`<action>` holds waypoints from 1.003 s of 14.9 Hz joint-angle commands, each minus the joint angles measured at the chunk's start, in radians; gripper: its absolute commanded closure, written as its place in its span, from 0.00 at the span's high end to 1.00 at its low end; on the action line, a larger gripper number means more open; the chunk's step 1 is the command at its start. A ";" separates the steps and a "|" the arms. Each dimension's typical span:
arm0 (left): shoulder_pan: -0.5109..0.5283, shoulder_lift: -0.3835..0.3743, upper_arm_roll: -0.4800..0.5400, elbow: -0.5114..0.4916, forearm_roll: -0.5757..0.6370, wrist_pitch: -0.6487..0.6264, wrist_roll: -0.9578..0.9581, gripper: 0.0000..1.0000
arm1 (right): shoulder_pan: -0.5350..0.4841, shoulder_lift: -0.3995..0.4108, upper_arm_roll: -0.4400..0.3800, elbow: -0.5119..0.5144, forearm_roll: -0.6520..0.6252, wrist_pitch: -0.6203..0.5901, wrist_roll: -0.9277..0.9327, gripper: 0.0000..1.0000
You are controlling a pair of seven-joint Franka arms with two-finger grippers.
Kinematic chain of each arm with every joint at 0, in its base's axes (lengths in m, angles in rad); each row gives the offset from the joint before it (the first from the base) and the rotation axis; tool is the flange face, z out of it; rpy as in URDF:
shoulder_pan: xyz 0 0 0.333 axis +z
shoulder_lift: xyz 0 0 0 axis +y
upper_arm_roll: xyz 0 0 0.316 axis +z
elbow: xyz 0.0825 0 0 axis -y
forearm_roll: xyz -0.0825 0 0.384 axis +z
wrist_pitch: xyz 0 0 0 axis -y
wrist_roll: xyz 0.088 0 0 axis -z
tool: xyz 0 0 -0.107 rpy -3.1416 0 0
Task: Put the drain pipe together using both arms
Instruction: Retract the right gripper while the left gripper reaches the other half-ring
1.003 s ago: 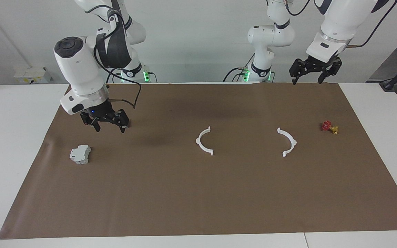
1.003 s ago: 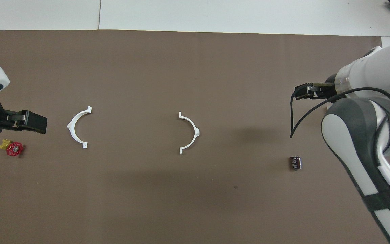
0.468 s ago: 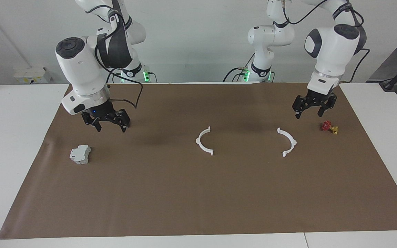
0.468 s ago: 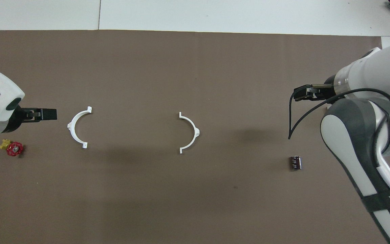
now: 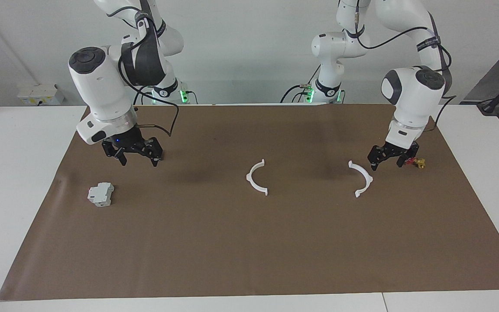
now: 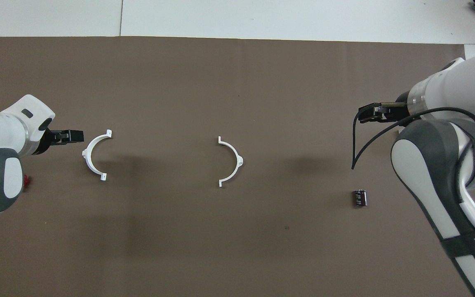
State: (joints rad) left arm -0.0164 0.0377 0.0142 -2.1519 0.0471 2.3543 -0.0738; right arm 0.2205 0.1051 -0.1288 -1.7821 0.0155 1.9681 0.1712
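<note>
On the counter [image 5: 24, 182] a brown mat [image 5: 249, 251] carries two white half-rings, well apart and both lying flat. One arc [image 5: 257, 178] [image 6: 231, 162] sits near mat centre. The other arc [image 5: 361, 178] [image 6: 94, 155] sits toward the left arm's end. Their open sides face each other; they are not joined.

Left gripper [image 5: 391, 161] [image 6: 70, 136] hangs low over the mat, just beside the end arc on its outer side, and is not touching it as far as the facing view shows. Jaws are released, spread, holding nothing. A small red and yellow valve [image 5: 417, 163] lies on the mat right by that gripper, partly hidden by it; in the overhead view only a red sliver [image 6: 26, 180] shows past the arm.

Right gripper [image 5: 137, 155] [image 6: 372, 114] hovers over the mat toward the right arm's end, well apart from both arcs. Jaws released, empty. That arm waits. A black cable [image 6: 367, 140] loops from its wrist.

A grey-white block [image 5: 100, 193] sits on the mat at the right arm's end, farther from the robots than the right gripper's spot. In the overhead view it is hidden under the right arm.

Green lights [image 5: 183, 95] glow at the arm bases.
</note>
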 commanded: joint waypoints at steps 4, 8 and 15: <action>-0.010 0.123 -0.008 -0.038 -0.012 0.161 -0.152 1.00 | -0.024 -0.011 0.008 -0.011 -0.005 0.001 -0.003 1.00; -0.008 0.117 -0.007 -0.103 -0.012 0.211 -0.139 1.00 | -0.027 -0.011 0.006 -0.011 -0.005 -0.002 0.001 1.00; -0.013 0.105 -0.008 -0.131 -0.012 0.188 -0.136 1.00 | -0.038 -0.013 0.006 0.016 -0.006 -0.067 -0.003 1.00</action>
State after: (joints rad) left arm -0.0204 0.1803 0.0026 -2.2443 0.0469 2.5439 -0.2069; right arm 0.1990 0.1050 -0.1320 -1.7808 0.0155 1.9541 0.1713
